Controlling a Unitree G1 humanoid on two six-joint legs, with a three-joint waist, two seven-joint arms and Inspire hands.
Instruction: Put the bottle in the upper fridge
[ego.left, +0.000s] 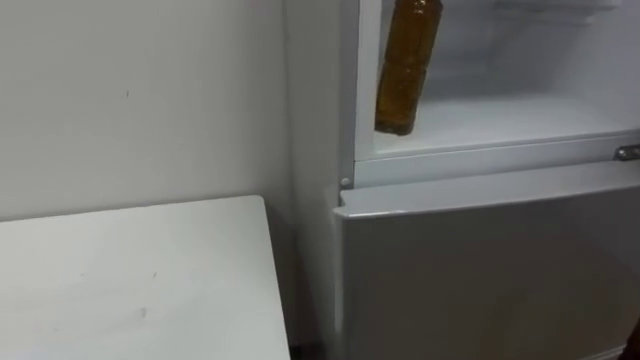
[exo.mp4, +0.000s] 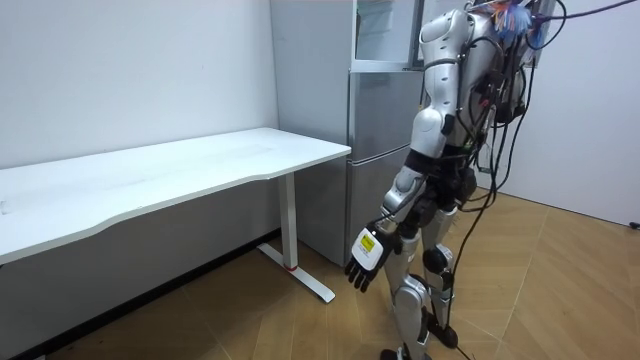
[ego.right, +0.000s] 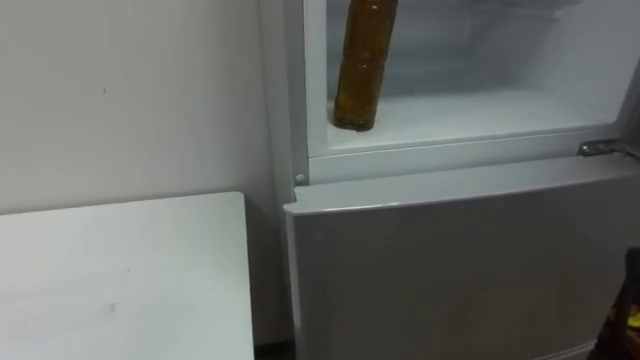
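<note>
At the front left corner of the fridge's (ego.left: 470, 165) upper compartment, the bottle (ego.left: 405, 70) stands on the white shelf (ego.left: 520, 115), leaning slightly. It sits close to the opening, probably because that spot is the easiest to reach. Its cap is cut off above, but neither hand grips it. The left hand (exo.mp4: 365, 262) hangs by the robot's side in front of the fridge, fingers released and empty. A dark shape low against the fridge's closed lower door may be the right hand (ego.right: 626, 300); its grip cannot be told. Left of the fridge, the worktop (ego.left: 130, 280) is bare.
</note>
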